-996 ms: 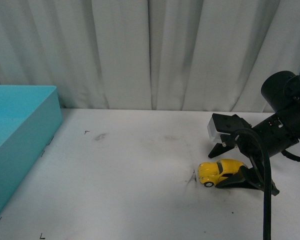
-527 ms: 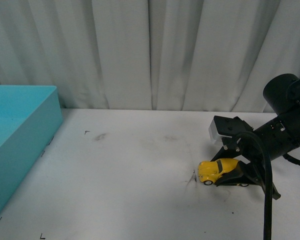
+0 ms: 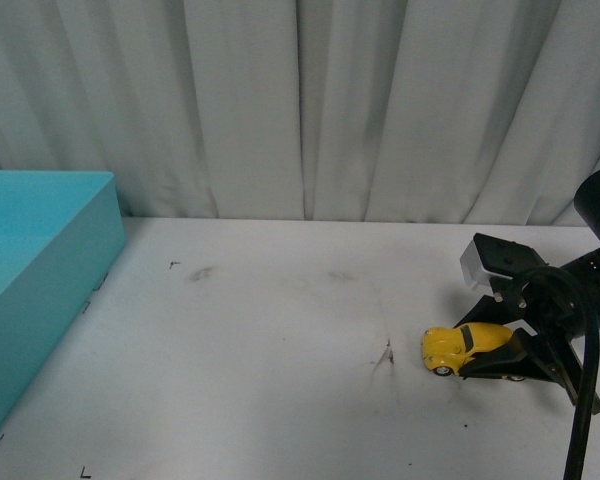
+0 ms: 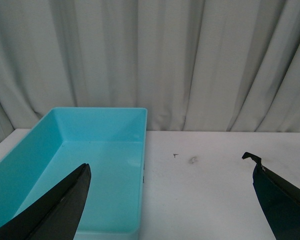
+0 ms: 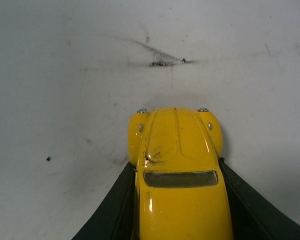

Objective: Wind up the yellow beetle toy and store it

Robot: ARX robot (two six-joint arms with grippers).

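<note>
R gripper [image 3: 464, 349] has slid back to the robot's right across the table [image 3: 260, 330], jaws clamped on the yellow beetle toy [image 3: 448, 344], wheels down. Looks like the pull-back wind-up stroke, prob. mid-way. Teal bin [image 3: 50, 290] sits far left, well apart, so storing is not yet done. L gripper [image 4: 167, 200] hangs spread wide, empty, on the near side of the bin. Toy's now right of the black scuff [image 3: 385, 355].
</note>
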